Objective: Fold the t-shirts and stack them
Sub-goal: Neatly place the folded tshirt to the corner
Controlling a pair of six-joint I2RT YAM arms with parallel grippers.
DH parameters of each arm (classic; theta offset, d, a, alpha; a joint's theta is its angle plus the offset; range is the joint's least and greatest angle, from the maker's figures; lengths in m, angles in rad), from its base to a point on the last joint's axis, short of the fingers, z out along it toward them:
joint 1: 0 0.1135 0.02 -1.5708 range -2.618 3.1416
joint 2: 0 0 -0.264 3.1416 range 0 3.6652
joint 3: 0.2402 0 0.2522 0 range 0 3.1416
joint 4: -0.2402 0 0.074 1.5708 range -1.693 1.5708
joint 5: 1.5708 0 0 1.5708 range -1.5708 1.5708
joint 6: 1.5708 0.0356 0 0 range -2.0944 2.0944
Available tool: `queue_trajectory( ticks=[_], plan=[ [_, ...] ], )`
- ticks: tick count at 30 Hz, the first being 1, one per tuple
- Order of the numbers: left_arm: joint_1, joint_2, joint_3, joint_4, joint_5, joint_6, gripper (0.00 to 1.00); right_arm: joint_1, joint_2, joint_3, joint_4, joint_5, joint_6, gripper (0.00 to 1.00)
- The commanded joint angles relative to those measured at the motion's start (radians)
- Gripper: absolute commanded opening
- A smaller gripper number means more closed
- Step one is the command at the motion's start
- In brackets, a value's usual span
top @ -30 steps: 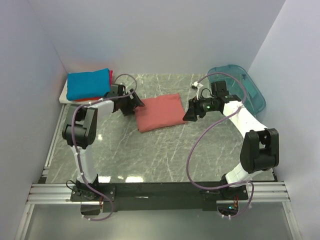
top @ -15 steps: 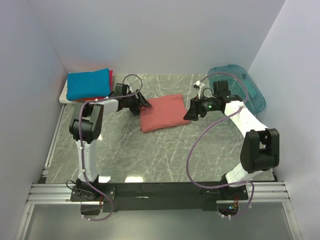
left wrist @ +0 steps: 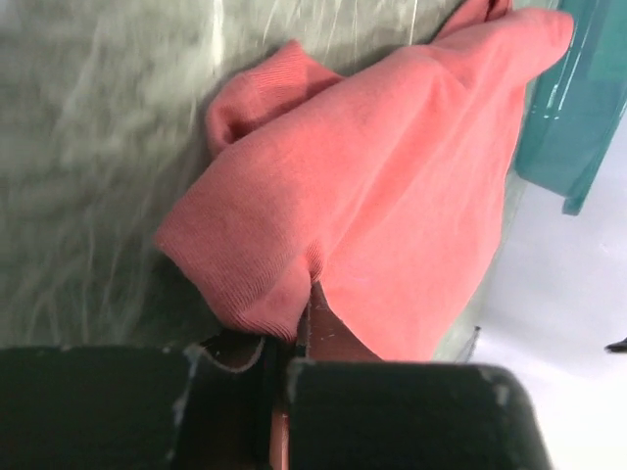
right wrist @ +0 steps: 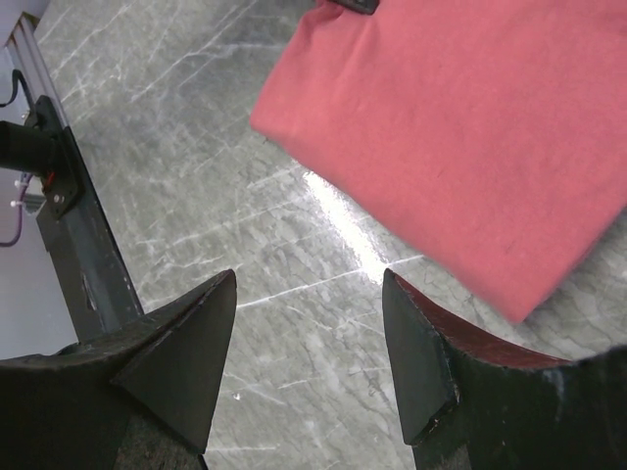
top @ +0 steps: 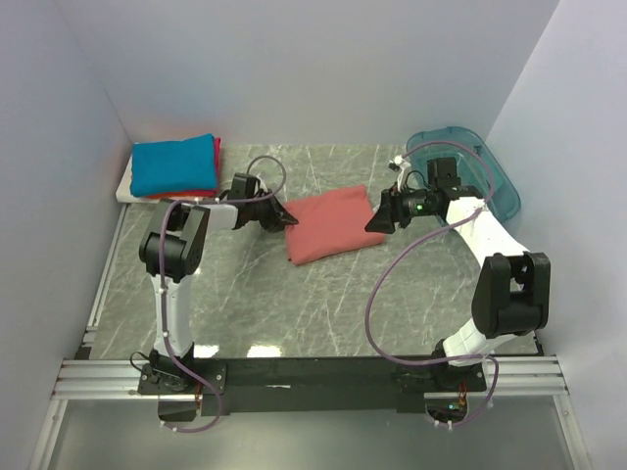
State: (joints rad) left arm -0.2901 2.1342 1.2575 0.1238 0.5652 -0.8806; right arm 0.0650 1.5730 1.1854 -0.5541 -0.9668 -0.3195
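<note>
The salmon-pink t-shirt (top: 331,223) lies folded into a compact rectangle near the middle of the tabletop (top: 294,294), slightly askew. It is well apart from the stack in the far left corner, where a folded blue t-shirt (top: 173,164) sits on top of a red t-shirt (top: 217,149). The left fingers (top: 286,214) are pressed together on the shirt's left edge. The left wrist view shows a puckered ridge of cloth pinched right at their tips, with the rest of the fold spreading away toward the teal bin (top: 480,176). The right fingers (top: 378,221) are spread and hold nothing — in their own view they hover well above bare marble just off the shirt's right-hand corner. The step in hand looks like carrying the folded shirt over to the stack. A one-sided pinch is risky for that: lifted by one edge alone, the layers would likely sag open and undo the fold. The right fingers should therefore close on the opposite edge, through every layer, before any lift — then both ends should rise level and travel together. The left arm (top: 211,213) reaches low, its forearm nearly flat above the tabletop and its wrist pointing right. The right arm (top: 470,220) bends in from beside the bin, its wrist angled down and left toward the shirt.
</note>
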Motion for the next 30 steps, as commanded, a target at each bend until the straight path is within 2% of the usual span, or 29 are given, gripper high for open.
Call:
queue_trajectory(
  ticks=[1,4,5,8,12,18,22,30],
  plan=[
    [-0.012,-0.051,-0.096,0.011,-0.099,0.086,0.0,-0.017,-0.016,0.008,-0.001,-0.038,-0.009,0.68],
    [-0.014,-0.166,-0.118,-0.03,-0.206,0.176,0.0,-0.03,-0.021,0.005,-0.004,-0.044,-0.01,0.68],
    [-0.018,-0.233,-0.106,-0.12,-0.344,0.202,0.0,-0.033,-0.027,0.005,-0.003,-0.044,-0.007,0.68],
    [-0.03,-0.334,-0.049,-0.33,-0.638,0.279,0.0,-0.04,-0.033,0.002,0.003,-0.044,-0.004,0.68],
    [-0.032,-0.404,0.02,-0.498,-0.86,0.345,0.0,-0.044,-0.03,0.005,0.003,-0.05,-0.004,0.68],
    [-0.055,-0.438,0.075,-0.573,-1.124,0.451,0.0,-0.045,-0.036,0.005,0.003,-0.053,-0.001,0.68],
    [-0.064,-0.428,0.118,-0.598,-1.255,0.526,0.0,-0.048,-0.044,0.005,0.005,-0.059,-0.001,0.68],
    [-0.07,-0.416,0.261,-0.633,-1.37,0.629,0.0,-0.059,-0.039,0.006,0.0,-0.078,-0.007,0.68]
  ],
)
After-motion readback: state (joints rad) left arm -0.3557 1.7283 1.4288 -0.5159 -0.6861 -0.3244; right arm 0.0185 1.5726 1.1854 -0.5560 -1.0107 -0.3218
